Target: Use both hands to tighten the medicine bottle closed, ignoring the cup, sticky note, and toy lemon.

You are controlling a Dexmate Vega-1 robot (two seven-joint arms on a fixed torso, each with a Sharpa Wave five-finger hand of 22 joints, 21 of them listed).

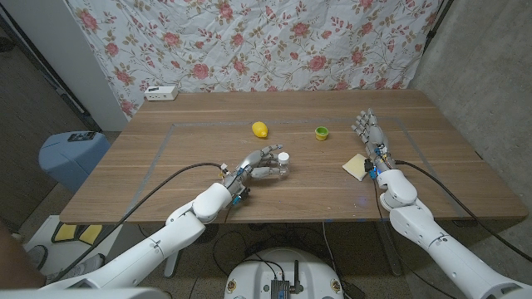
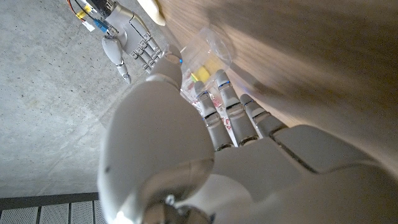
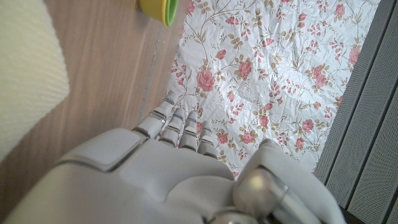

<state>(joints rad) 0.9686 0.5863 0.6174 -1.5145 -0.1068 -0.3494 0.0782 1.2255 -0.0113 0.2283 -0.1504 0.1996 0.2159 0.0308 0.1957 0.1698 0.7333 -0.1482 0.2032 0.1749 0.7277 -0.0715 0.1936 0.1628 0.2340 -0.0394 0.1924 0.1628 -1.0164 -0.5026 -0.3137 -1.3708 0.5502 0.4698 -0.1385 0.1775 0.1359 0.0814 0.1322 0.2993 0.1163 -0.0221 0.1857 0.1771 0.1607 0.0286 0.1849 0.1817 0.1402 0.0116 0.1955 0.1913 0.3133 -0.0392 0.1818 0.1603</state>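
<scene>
The medicine bottle point(image 1: 282, 169) is small and clear with a white cap point(image 1: 283, 156), and it stands near the middle of the table. My left hand point(image 1: 259, 164) reaches around its body from the left, fingers not yet closed on it. In the left wrist view the fingers point(image 2: 219, 102) are still part open by the clear bottle point(image 2: 208, 53). My right hand point(image 1: 370, 131) is at the right side of the table, well apart from the bottle, fingers stretched out and holding nothing. It also appears in the left wrist view as the right hand point(image 2: 127, 37), and in its own view as the right hand point(image 3: 155, 174).
A toy lemon point(image 1: 261, 129) and a green cup point(image 1: 322, 131) lie beyond the bottle. A pale yellow sticky note point(image 1: 356, 165) sits just in front of my right hand. A white box point(image 1: 161, 92) stands at the back left corner. A blue bin point(image 1: 71, 154) is beside the table.
</scene>
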